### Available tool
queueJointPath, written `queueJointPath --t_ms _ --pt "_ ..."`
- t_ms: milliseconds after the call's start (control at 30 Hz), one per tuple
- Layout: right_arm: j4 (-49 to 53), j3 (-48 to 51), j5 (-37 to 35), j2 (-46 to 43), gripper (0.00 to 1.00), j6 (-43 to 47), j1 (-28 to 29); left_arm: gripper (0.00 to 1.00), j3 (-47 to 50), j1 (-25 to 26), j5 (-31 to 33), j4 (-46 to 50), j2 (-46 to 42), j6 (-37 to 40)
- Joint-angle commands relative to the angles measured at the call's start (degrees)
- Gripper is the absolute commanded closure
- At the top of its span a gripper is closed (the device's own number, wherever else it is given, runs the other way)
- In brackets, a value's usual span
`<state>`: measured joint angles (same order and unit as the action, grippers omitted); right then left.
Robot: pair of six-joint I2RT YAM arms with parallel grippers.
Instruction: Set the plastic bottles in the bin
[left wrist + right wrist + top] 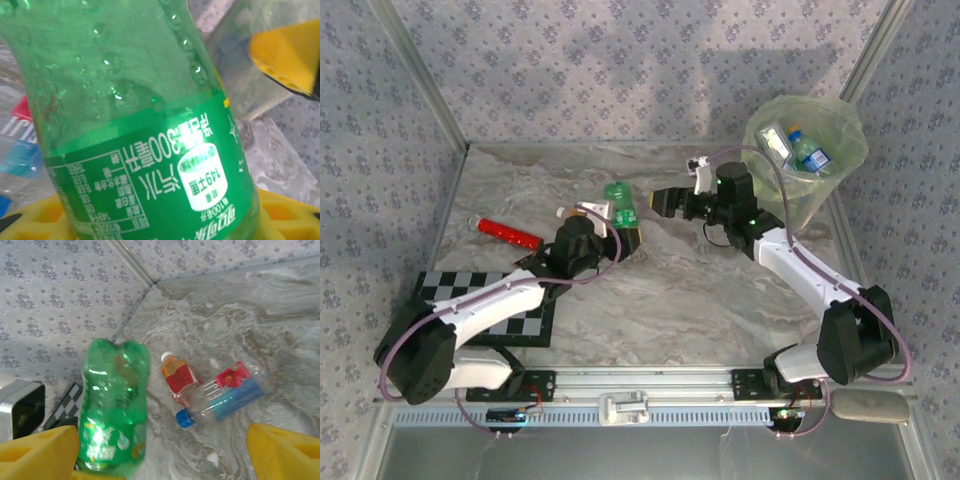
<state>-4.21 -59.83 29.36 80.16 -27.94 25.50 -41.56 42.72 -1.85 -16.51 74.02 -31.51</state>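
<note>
A green plastic bottle (619, 200) stands off the table with my left gripper (625, 225) shut on its lower part. In the left wrist view its green label (150, 185) is very close, with yellow pads (35, 215) at its base. My right gripper (665, 200) is just to the bottle's right, open. In the right wrist view the green bottle (115, 410) stands beside the left yellow finger (37, 452). The other finger (285, 450) is far apart from it. An orange-red bottle (177, 375) and a clear blue-labelled bottle (225, 397) lie on the table beyond. The bin (820, 190) holds bottles.
A red bottle (510, 232) lies on the table at the left. A black-and-white checkerboard (495, 300) lies under the left arm. Patterned walls (620, 60) close in the marble table (690, 290) at the back and both sides.
</note>
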Motion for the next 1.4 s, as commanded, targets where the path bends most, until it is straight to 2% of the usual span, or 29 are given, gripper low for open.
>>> queueJointPath --t_ms 0,400,633,700,767,833,933,1133,1367 --pt "-4.05 -2.66 4.29 1.68 0.14 -3.61 0.83 0.48 -3.78 1.31 -4.66 -1.97 1.48 3.7" --pt "-8.04 -3.0 8.28 6.15 0.26 -7.01 2.19 0.48 -6.75 3.46 -6.86 -1.07 3.87 6.32" --pt "-9.63 -3.27 10.41 8.68 0.29 -9.58 2.46 0.48 -7.65 3.91 -7.21 -0.89 4.37 7.31" --pt "-9.77 -3.45 10.79 9.07 0.33 -9.85 2.49 0.48 -7.75 3.91 -7.21 -0.72 4.44 7.42" --pt "-9.56 -3.54 10.93 9.22 0.4 -9.7 2.37 0.46 -7.78 3.98 -7.13 -0.67 4.53 7.42" --pt "-9.44 -3.55 11.06 9.17 0.48 -9.55 2.21 0.43 -7.73 3.97 -6.78 -0.46 4.39 7.34" --pt "-8.95 -3.54 11.11 8.81 0.54 -9.02 1.86 0.35 -7.44 4.01 -6.0 -0.26 4.05 7.07" --pt "-0.46 -4.47 6.12 5.9 0.55 -2.52 0.38 0.13 -6.13 3.96 -2.79 -0.18 2.08 6.38" --pt "11.41 -6.77 -2.57 0.8 0.55 6.21 -2.84 0.0 -3.57 3.8 4.99 -0.12 -1.71 5.17"
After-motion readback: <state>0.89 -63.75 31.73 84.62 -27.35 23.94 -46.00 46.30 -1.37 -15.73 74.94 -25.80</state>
